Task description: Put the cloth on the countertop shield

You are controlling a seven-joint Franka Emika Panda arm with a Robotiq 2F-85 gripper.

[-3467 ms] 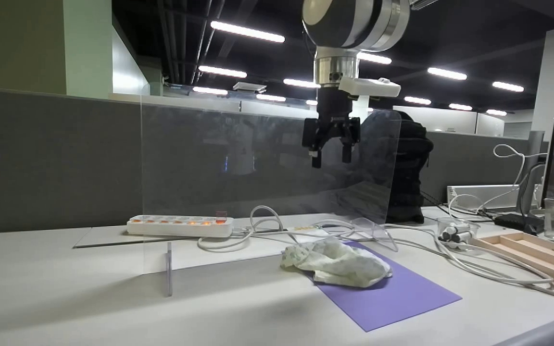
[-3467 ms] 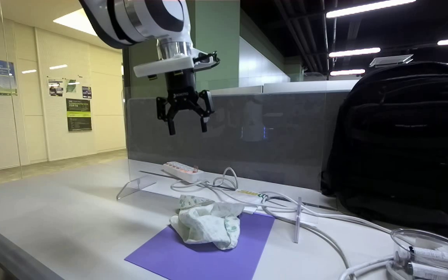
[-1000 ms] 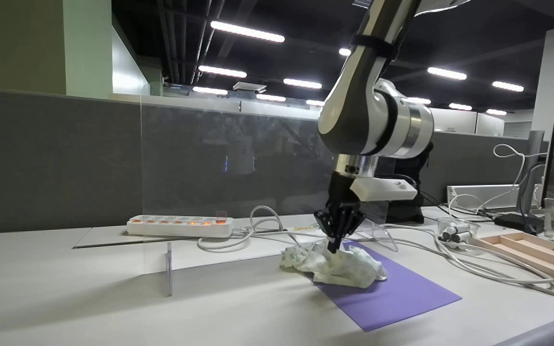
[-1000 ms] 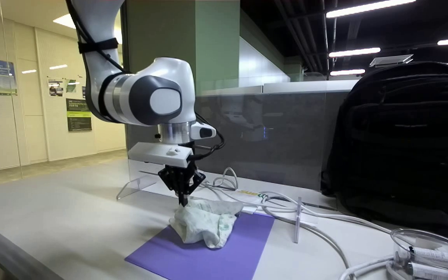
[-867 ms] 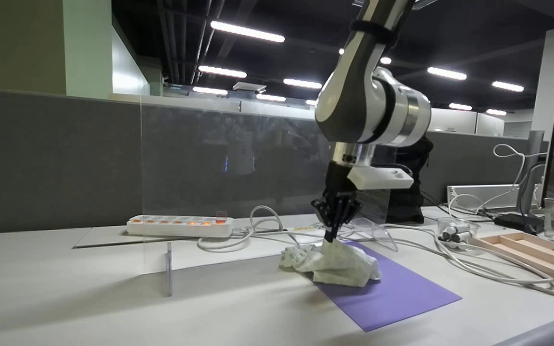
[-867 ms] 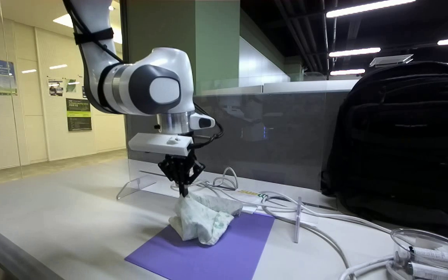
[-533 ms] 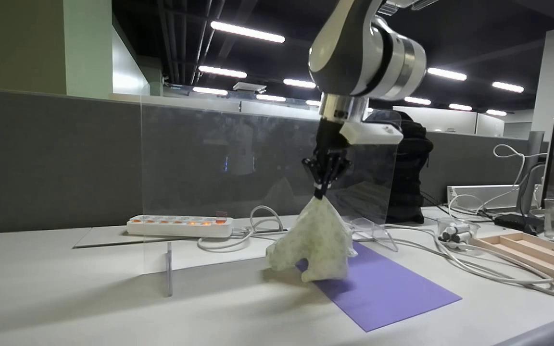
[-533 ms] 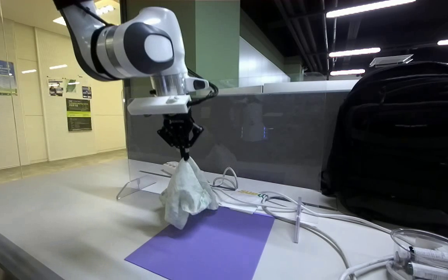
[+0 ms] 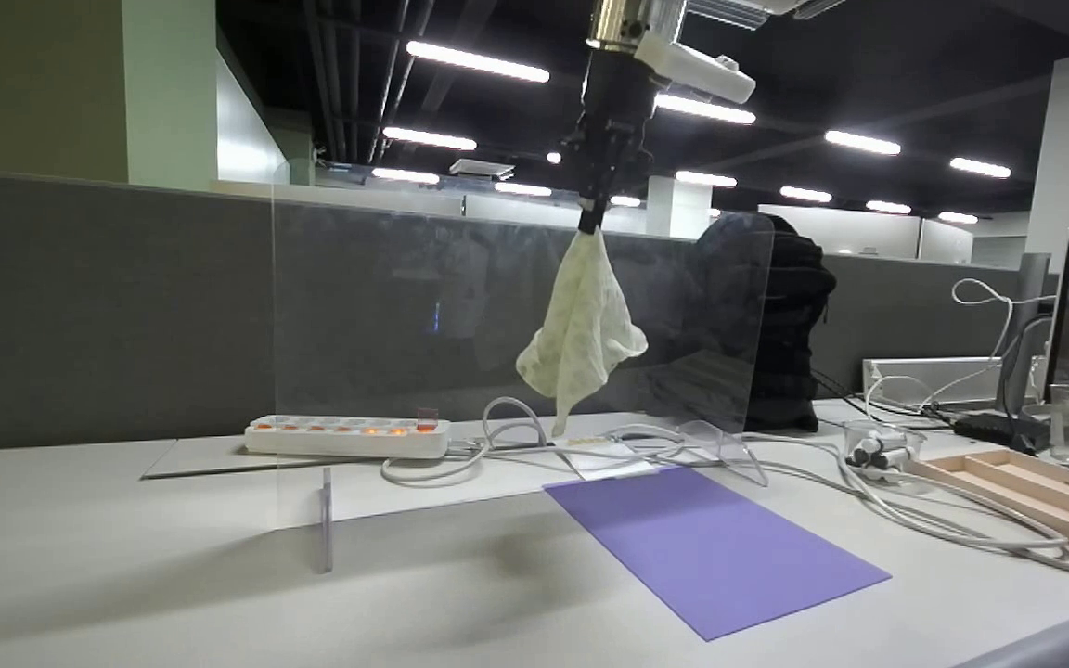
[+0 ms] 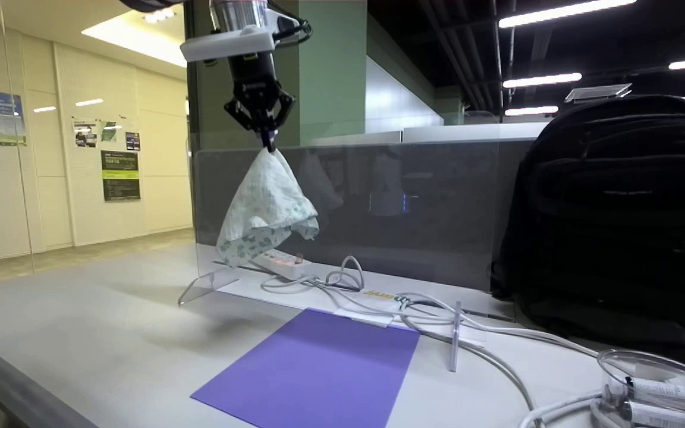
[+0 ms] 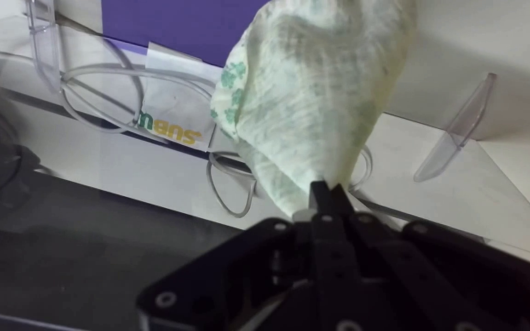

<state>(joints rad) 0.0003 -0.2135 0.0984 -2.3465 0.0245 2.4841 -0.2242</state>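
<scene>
Gripper (image 9: 592, 217) hangs above the table (image 9: 108, 566), pointing down with a slight tilt. Fingers (image 11: 321, 198) are pressed together, pinching the cloth (image 9: 583, 325) at its top; the remainder drapes in loose folds, well apart from the table, tapering to a tip near 6 o'clock in an exterior view. In both exterior views the cloth is in front of the clear countertop shield (image 9: 358, 315), which stands upright on the table (in an exterior view a faint reflection (image 10: 322, 185) of the cloth shows in the panel). Taking the cloth as dial centre in an exterior view: purple sheet (image 9: 720, 552) at 5 o'clock, white power strip (image 9: 347, 440) at 8 o'clock, black backpack (image 9: 790, 334) at 3 o'clock. Wrist view, dial centred on the fingertips: cloth at 12 o'clock, green leaf print visible along a fold; printed white packet (image 11: 182, 105) at 10 o'clock.
</scene>
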